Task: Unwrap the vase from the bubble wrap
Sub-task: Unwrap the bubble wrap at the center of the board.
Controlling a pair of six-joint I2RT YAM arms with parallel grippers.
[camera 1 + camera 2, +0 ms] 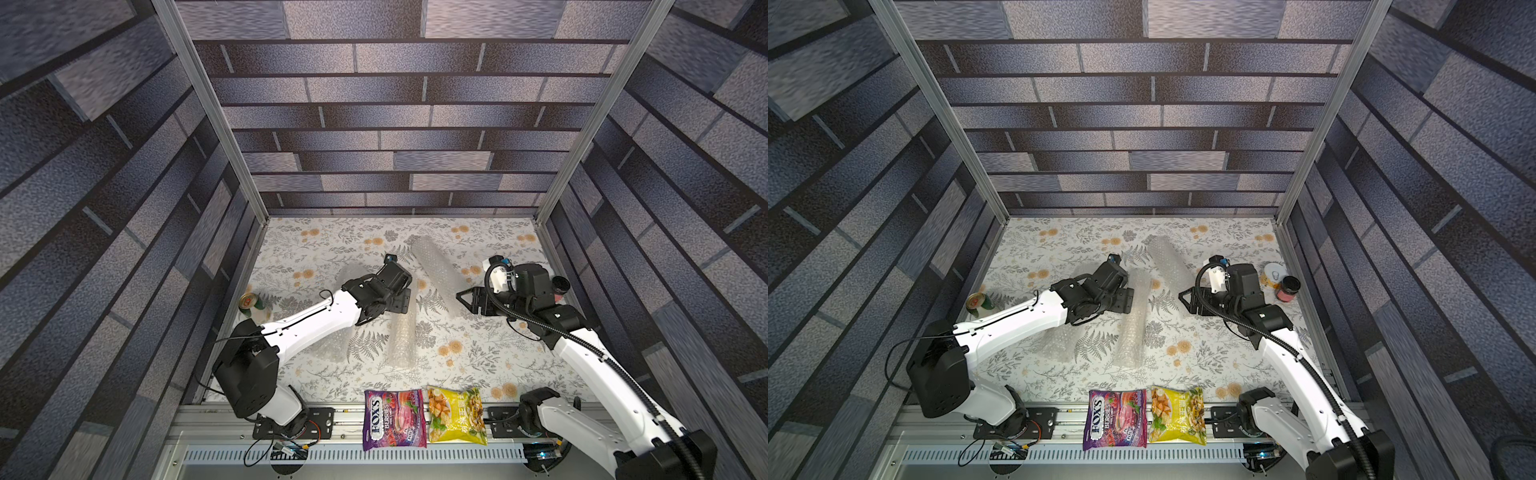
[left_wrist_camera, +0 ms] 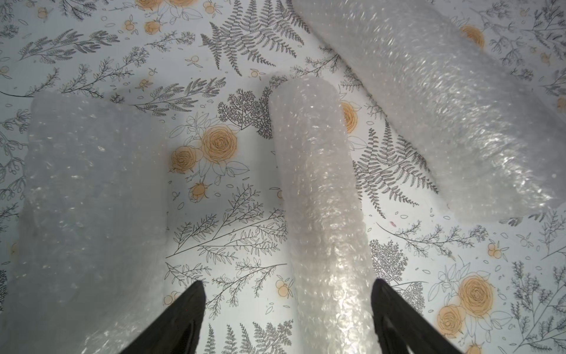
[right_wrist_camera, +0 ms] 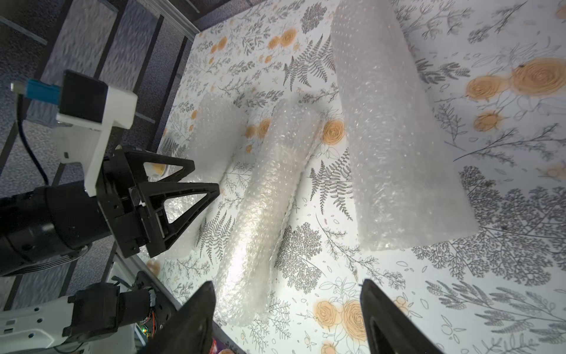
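Note:
Three pieces of bubble wrap lie on the floral table. A narrow tube (image 1: 403,332) (image 1: 1130,332) (image 2: 318,184) (image 3: 269,190) is in the middle. A thicker roll (image 1: 436,266) (image 1: 1169,262) (image 2: 444,107) (image 3: 392,138) lies farther back, and a flatter piece (image 1: 332,345) (image 2: 92,199) sits partly under my left arm. The vase is hidden. My left gripper (image 1: 400,298) (image 1: 1126,299) (image 2: 288,285) (image 3: 203,177) hangs open over the tube's far end, one finger on either side of it. My right gripper (image 1: 459,297) (image 1: 1181,297) (image 3: 288,286) is open and empty beside the thick roll's near end.
A green can (image 1: 249,301) (image 1: 978,303) stands at the left edge. A dark-lidded jar (image 1: 1289,289) and a white tin (image 1: 1275,272) sit behind my right wrist. A purple candy bag (image 1: 395,419) and a yellow snack bag (image 1: 457,415) lie on the front rail. Walls enclose three sides.

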